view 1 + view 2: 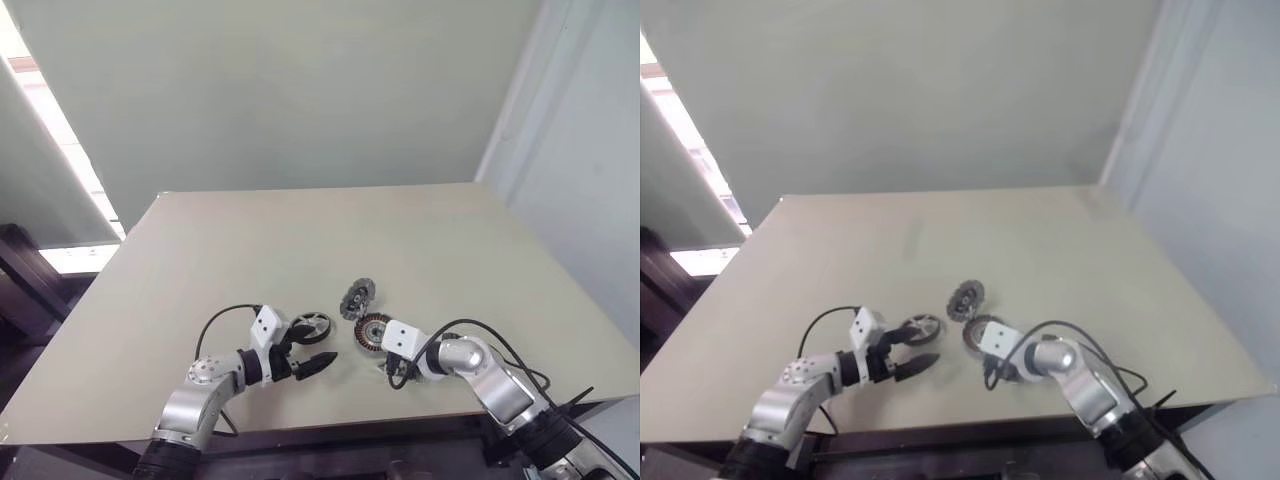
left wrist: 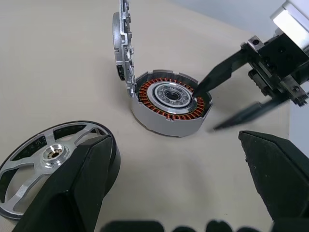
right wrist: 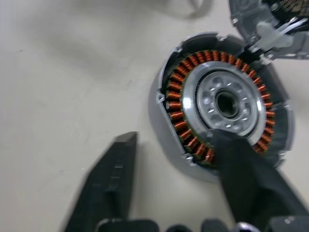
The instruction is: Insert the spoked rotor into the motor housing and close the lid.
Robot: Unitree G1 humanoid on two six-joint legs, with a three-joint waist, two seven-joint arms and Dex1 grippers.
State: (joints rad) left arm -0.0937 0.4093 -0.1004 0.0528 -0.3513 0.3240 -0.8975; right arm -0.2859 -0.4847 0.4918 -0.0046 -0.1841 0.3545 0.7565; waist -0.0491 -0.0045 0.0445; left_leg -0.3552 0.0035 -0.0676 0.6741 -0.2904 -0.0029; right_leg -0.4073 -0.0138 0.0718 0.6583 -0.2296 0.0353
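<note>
The motor housing (image 2: 171,101) lies flat on the table with its copper windings facing up. The silver ridged lid (image 2: 123,43) stands on edge against the housing's far side. The spoked rotor (image 2: 48,159) lies flat on the table, just outside one finger of my left gripper (image 2: 174,145), which is open and holds nothing. My right gripper (image 3: 171,140) is open and straddles the housing's near wall. One of its fingers (image 3: 241,174) rests over the windings; the other sits on the table outside, with a gap to the wall.
The beige table (image 1: 300,240) stretches far beyond the parts, with its front edge close under both arms. A black cable (image 1: 215,320) loops from my left wrist, and another cable (image 1: 480,330) arcs behind the right one. A pale wall rises at the right.
</note>
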